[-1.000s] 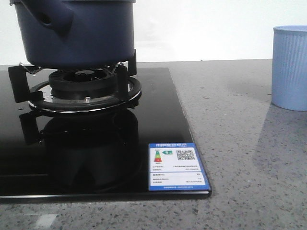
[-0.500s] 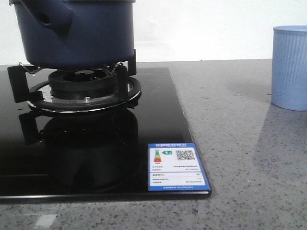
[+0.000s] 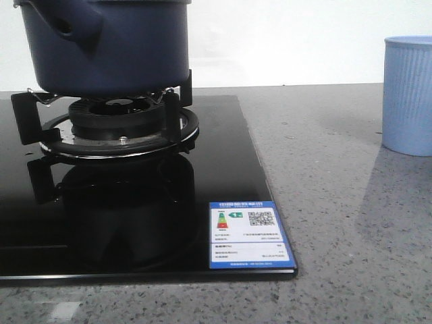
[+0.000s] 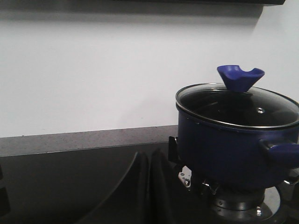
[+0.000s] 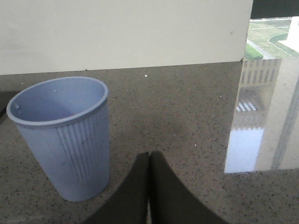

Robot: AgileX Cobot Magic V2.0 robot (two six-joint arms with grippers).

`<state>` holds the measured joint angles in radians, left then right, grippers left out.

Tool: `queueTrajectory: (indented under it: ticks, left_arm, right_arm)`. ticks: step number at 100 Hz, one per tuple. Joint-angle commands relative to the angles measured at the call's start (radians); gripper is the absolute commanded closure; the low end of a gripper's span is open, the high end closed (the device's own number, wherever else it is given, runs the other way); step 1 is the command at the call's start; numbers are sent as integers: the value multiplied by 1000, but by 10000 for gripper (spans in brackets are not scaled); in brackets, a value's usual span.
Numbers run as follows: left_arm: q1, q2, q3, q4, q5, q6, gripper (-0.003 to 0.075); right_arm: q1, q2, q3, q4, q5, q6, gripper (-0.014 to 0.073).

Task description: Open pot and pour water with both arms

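Pot: I see the dark navy pot (image 3: 108, 44) sitting on the burner grate (image 3: 111, 125) of the black glass hob (image 3: 229, 169), at about ten o'clock in the front view.
Lid: the glass lid (image 4: 240, 105) with its blue knob (image 4: 239, 78) is on the pot; it looks fully seated in the left wrist view, so I judge the opening step not yet done.
Handle socket: a stubby blue side handle (image 4: 282, 154) sticks out toward the camera side in the left wrist view; the round hole shows in the front view.
Cup: a light-blue ribbed plastic cup (image 3: 408, 94) stands upright on the grey speckled counter (image 3: 337, 148) at about two o'clock in the front view, well apart from the pot. From the right wrist view its inside looks empty apart from a few droplets.
Left gripper: my left gripper (image 4: 148, 186) is clenched, fingers pressed together, grasping nothing; the pot is ahead of it, not touching.
Right gripper: my right gripper (image 5: 149, 186) is likewise clenched on nothing, with the cup near it and apart.
Progress: by my reading, nothing is done. Left to do: release a gripper, take the knob, lift the lid, grip the pot, and pour, presumably into the cup.
Label: an energy sticker (image 3: 250, 234) sits on the hob's near corner.
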<state>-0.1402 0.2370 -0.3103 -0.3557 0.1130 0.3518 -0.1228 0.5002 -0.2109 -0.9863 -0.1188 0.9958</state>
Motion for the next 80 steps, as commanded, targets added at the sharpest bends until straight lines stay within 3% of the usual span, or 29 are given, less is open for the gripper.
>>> queueTrajectory:
  ticks: [1, 14, 47, 80]
  left_arm:
    - [24, 8, -4, 149, -113, -164, 739]
    - [104, -19, 84, 275, -131, -316, 739]
    - [159, -273, 345, 270, -143, -337, 739]
    - [164, -268, 345, 251, -76, -339, 739]
  right_arm:
    - [-5, 0, -27, 9, -47, 0, 667]
    - [-5, 0, -27, 9, -47, 0, 667]
    - [-5, 0, -27, 9, -47, 0, 667]
    - [-5, 2, -21, 9, -47, 0, 667]
